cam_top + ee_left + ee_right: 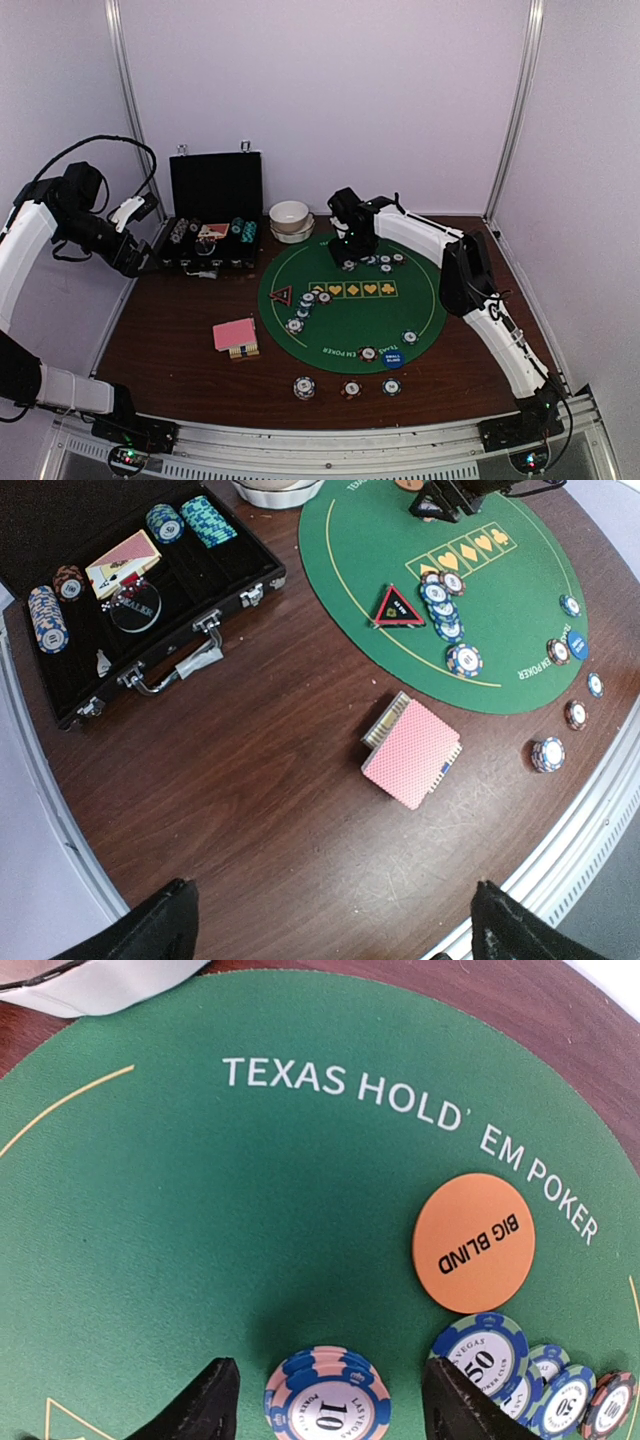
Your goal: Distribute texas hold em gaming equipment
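Note:
My right gripper (328, 1412) is open low over the far part of the green poker mat (200, 1210), its fingers either side of a blue-and-pink "10" chip stack (328, 1400) without touching it. The orange "BIG BLIND" disc (473, 1242) lies just beyond, with several "50" chips (482, 1355) to the right. In the top view this gripper (350, 250) is at the mat's far edge. My left gripper (330, 930) is open and empty, high over bare table. The pink-backed card deck (412, 752) lies left of the mat, which holds the red triangle token (398, 607) and the blue disc (577, 640).
An open black chip case (213, 230) with chip rows stands at the back left. Stacked white bowls (290, 220) stand behind the mat (352, 310). Three chip stacks (350, 388) lie in front of the mat near the table's front edge. White walls enclose the table.

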